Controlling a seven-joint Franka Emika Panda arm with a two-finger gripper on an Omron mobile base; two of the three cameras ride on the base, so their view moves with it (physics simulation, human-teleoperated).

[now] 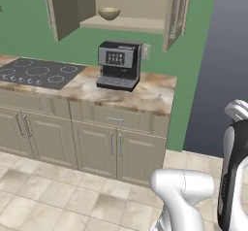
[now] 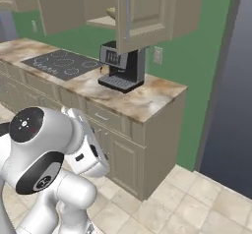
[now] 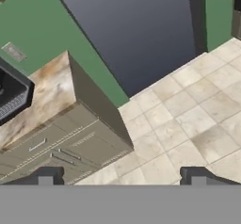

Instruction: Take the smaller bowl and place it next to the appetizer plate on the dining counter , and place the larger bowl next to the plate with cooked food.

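The tan bowl [image 1: 109,14] sits on the shelf of an open wall cabinet [image 1: 121,24], directly above the coffee machine [image 1: 118,65] that stands on the wall counter [image 1: 145,96]. It is small, round and plain, with a yellowish-beige smooth wall and its mouth upward; being round, it has no long axis to favour one approach. In the right base view the open cabinet door [image 2: 142,16] hides nearly all of it, leaving a sliver of rim.

Relation that matters: the bowl lies high and ahead of me, while my gripper [image 3: 121,177] looks down and away, over the counter's end, the green wall and the tiled floor [image 3: 188,119]. My fingertips [image 3: 47,177] stand far apart, with nothing between them. The arm is folded low near the base, well apart from the shelf. I judge the next move to call for raising the hand and turning it toward the cabinet opening, entering between the two open doors and clearing the coffee machine below.

The cooktop [image 1: 36,74] lies to the left on the same counter, apart from the machine. No grey marbled bowl, plate or dining counter appears here, so I judge the task to be at its start, with the reach for the first bowl not yet made.
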